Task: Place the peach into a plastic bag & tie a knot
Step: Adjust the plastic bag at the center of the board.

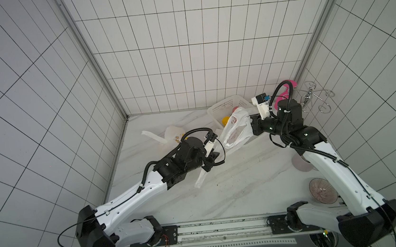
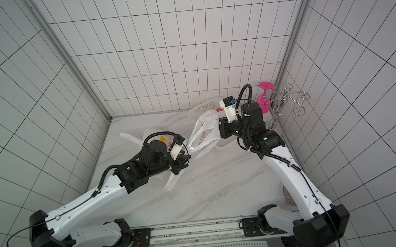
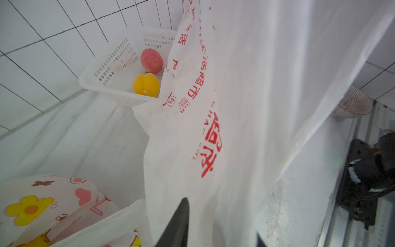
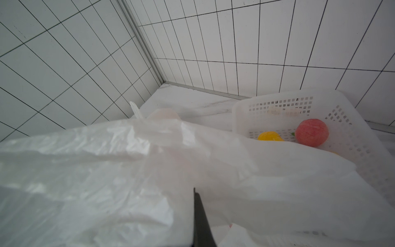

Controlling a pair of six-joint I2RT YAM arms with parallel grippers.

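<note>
A pink-red peach (image 3: 151, 60) (image 4: 311, 132) lies in a white perforated basket (image 1: 227, 102) (image 2: 203, 107) at the back, beside a yellow fruit (image 3: 146, 84). A white plastic bag (image 1: 236, 130) (image 2: 204, 133) with red print hangs above the table between my two arms, in front of the basket. My right gripper (image 1: 251, 126) (image 4: 196, 197) is shut on the bag's right side. My left gripper (image 1: 211, 161) (image 3: 220, 226) has closed in on the bag's left handle; film is bunched between its fingers, and the handle's end dangles below it.
A second bag (image 1: 174, 133) (image 3: 42, 203) printed with flowers and hearts lies at the back left, behind my left wrist. A pink glass (image 2: 264, 98) and a wire rack (image 1: 313, 98) stand by the right wall. A ribbed purple bowl (image 1: 322, 188) sits at the front right.
</note>
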